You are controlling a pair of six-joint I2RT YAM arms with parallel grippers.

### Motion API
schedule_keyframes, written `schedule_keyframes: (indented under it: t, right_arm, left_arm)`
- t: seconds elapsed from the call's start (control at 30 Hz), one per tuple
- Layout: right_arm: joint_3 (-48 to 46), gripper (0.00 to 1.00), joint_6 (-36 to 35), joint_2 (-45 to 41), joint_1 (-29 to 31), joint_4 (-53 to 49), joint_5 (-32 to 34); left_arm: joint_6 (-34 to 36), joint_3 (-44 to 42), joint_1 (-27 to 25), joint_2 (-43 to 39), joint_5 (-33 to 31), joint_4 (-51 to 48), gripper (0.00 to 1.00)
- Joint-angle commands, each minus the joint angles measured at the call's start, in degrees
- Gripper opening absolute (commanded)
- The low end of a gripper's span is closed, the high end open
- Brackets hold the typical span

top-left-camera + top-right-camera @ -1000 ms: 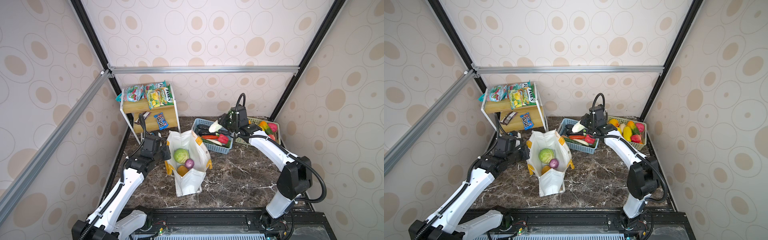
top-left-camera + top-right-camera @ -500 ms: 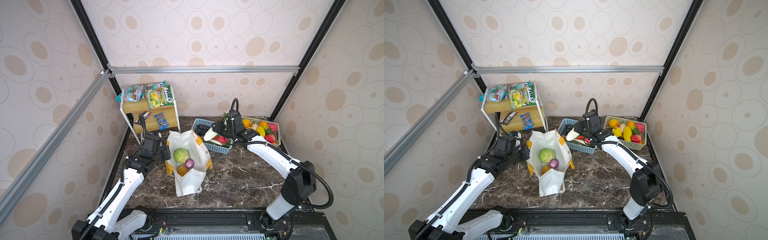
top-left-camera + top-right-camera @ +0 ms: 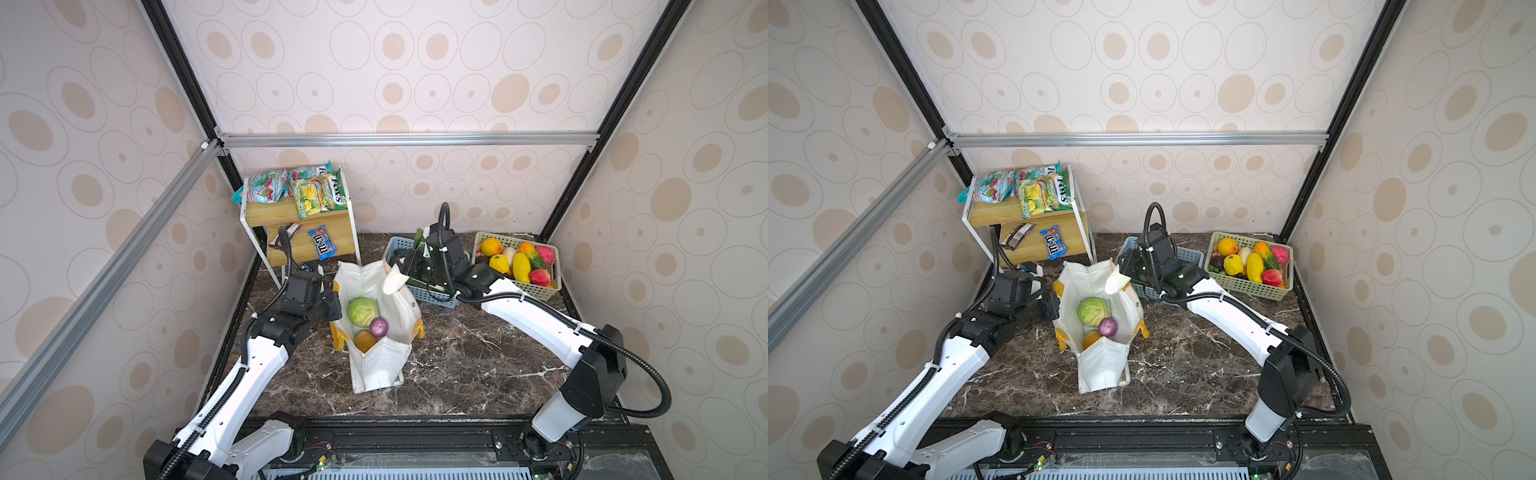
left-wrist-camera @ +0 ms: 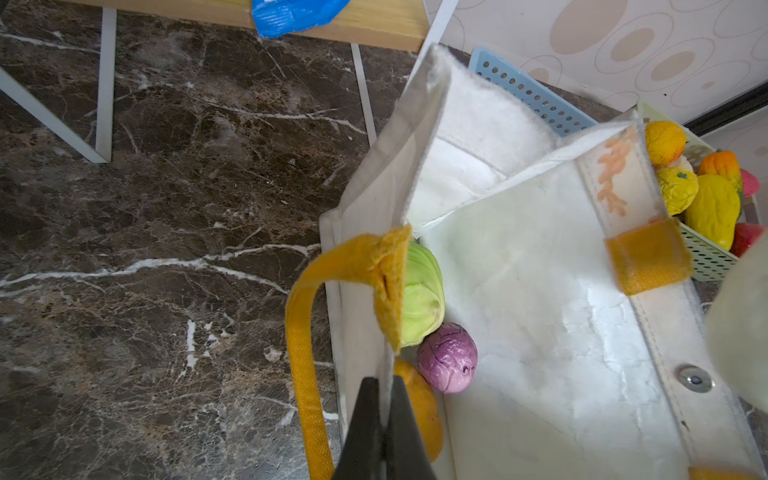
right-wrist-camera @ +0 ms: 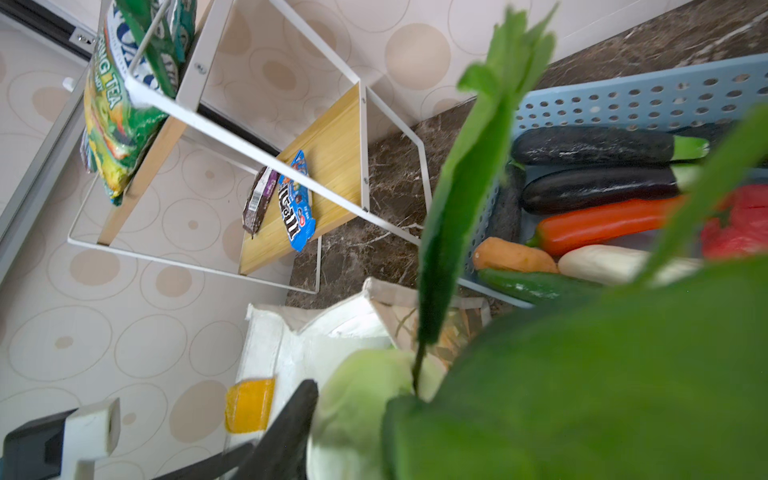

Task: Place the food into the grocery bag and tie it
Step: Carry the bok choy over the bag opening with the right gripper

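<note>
Grocery bag [image 3: 380, 368] matt cloth; tabletop [image 3: 478, 365] glossy marble; shelf [image 3: 274, 212] wood.

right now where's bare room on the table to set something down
Widest bare marble: in front of the grocery bag and to its right, up to the right arm. Crowded: the back, where shelf, blue basket and green basket stand and the right gripper holds a white radish over the bag's rim; the left gripper clamps its left rim.

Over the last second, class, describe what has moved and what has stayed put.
The right gripper, shut on a pale leafy vegetable, carried it from above the blue basket leftward to the rim of the grocery bag. The left gripper stayed shut on the bag's opposite rim; the cabbage inside did not move.
</note>
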Motion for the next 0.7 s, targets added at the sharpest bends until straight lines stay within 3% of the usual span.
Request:
schedule_keyframes:
  t: [0.0, 0.67]
  right_arm:
    - [1.3, 0.49, -0.5, 0.3, 1.8, -0.1, 0.7]
    - [4.9, 0.50, -15.6, 7.5, 10.4, -6.2, -1.9]
  left_arm:
    - [1.0, 0.4, 0.5, -0.2, -0.2, 1.9, 0.00]
    - [-0.1, 1.5, 0.5, 0.2, 0.6, 3.3, 0.00]
